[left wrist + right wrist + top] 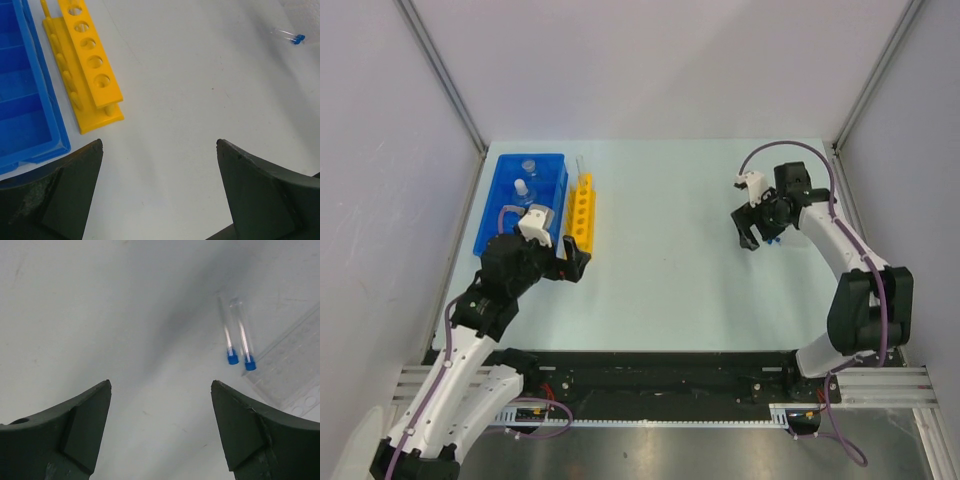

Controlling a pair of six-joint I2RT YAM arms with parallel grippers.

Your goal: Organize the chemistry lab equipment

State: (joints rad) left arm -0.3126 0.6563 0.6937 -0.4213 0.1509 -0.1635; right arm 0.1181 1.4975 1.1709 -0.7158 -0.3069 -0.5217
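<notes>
Two tubes, handle gently

My right pincer (160, 390) hangs wide open, holding nothing. The blue-capped tubes (244, 342) lie side by side on the table (75, 300), just beside the clear rack (292, 372). They look light, thin, slippery and breakable; I'd pinch softly mid-barrel

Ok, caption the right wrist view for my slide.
Open right gripper above the table, with two blue-capped tubes lying side by side next to a clear plastic rack.
</notes>
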